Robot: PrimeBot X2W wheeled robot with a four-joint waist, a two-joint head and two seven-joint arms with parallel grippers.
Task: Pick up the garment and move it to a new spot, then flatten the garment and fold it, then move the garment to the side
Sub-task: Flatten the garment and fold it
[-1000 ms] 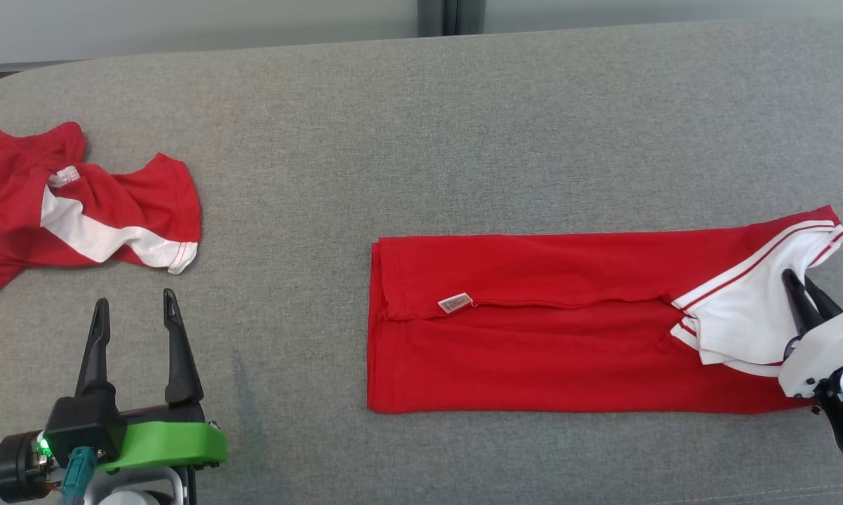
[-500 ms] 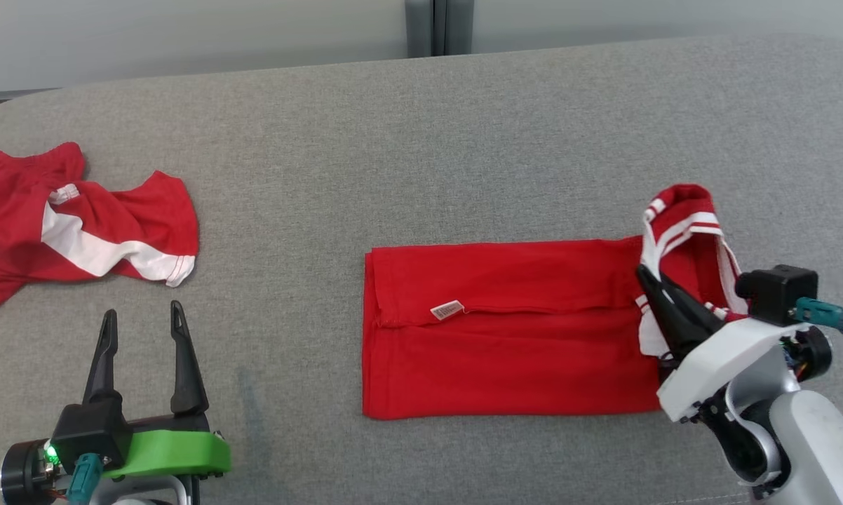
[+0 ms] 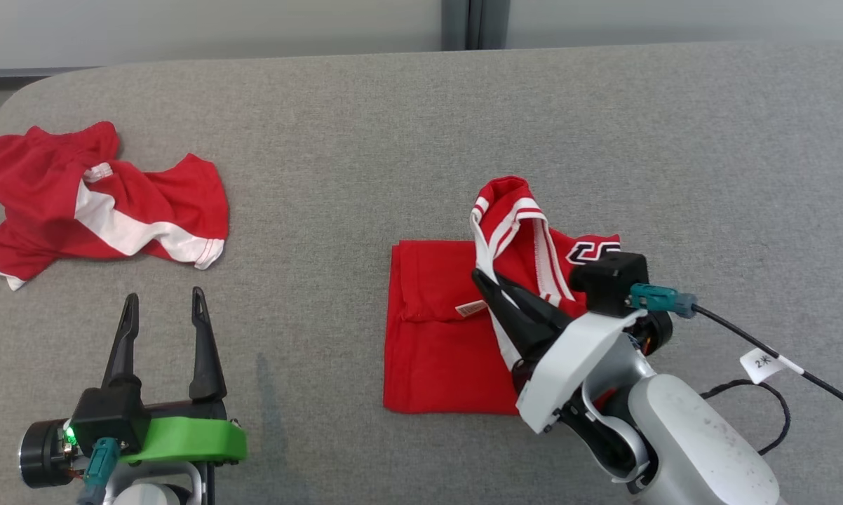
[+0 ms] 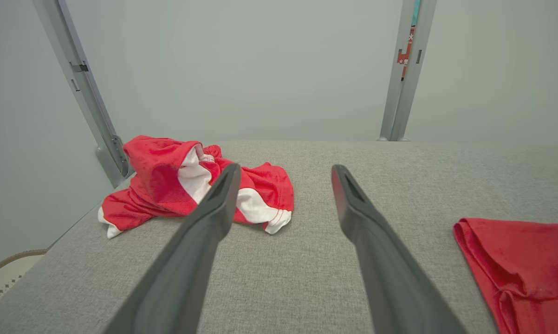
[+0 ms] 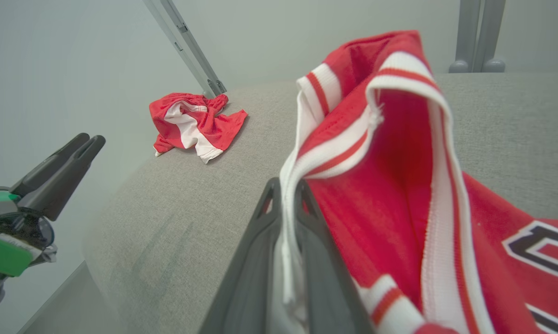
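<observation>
The right pincer (image 3: pixel 483 277) is closed narrow on the white edge band of a red jersey with white striped trim (image 3: pixel 435 351), holding that end raised above the grey fabric-covered worktop (image 3: pixel 337 175). In the right wrist view the white band runs between the two dark fingers (image 5: pixel 260 241), and the striped collar stands up in a loop beyond the tips. The rest of the jersey lies flat, right of centre on the near half of the worktop, as a folded red panel with a small white label. The lifted end arches over the panel's right part, with dark and white lettering showing on its turned-up face.

The left pincer (image 3: pixel 165 296) hovers at the near left, jaws wide apart with nothing between them, well apart from the jersey. Crumpled red and white shorts (image 3: pixel 113 203) lie at the far left of the worktop. A black cable with a white tag (image 3: pixel 765 361) trails off the right arm at the near right.
</observation>
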